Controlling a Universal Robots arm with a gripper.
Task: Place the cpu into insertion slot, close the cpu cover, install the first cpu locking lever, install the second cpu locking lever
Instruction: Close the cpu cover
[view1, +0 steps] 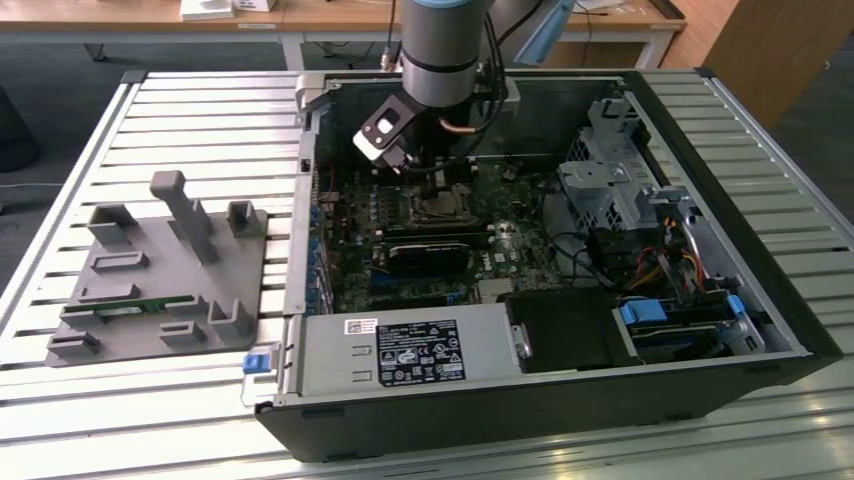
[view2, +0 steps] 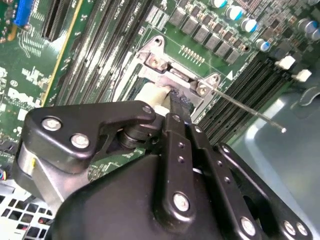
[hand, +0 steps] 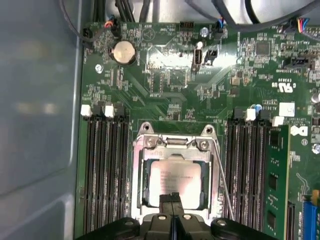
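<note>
flat, square, pale silvery cpu (hand: 175, 177)

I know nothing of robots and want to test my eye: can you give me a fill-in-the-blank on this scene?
1. The tool has its fingers ___ (open or shut).
2. The board around the cpu is ___ in colour.
3. In the exterior view, the grey tray stands on the case's ___ (that view's left or right).
Missing words: shut; green; left.
</note>
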